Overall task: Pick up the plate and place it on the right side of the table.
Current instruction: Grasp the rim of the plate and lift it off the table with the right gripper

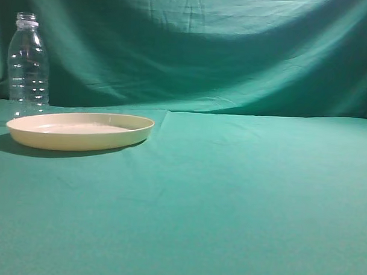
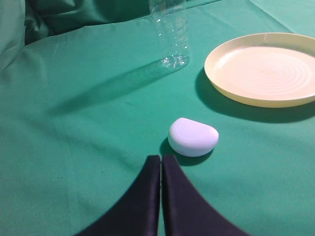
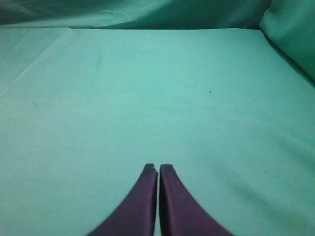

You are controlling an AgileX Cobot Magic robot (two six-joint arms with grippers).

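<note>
Plate [image 1: 80, 130] flat on the left of the table [image 1: 242, 194], just before the clear bottle [image 1: 28, 62]. Left gripper [image 2: 161, 158] and right gripper [image 3: 158, 167] both clenched, empty. Risks: clipping the bottle or the white case [image 2: 193, 137]; slipping off the low rim.

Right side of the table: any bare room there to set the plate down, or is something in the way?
The table is bare cloth from the plate rightward to the backdrop; the right wrist view shows only cloth. Crowding is on the left: plate, clear bottle behind it, and a small white case ahead of the left end effector.
</note>
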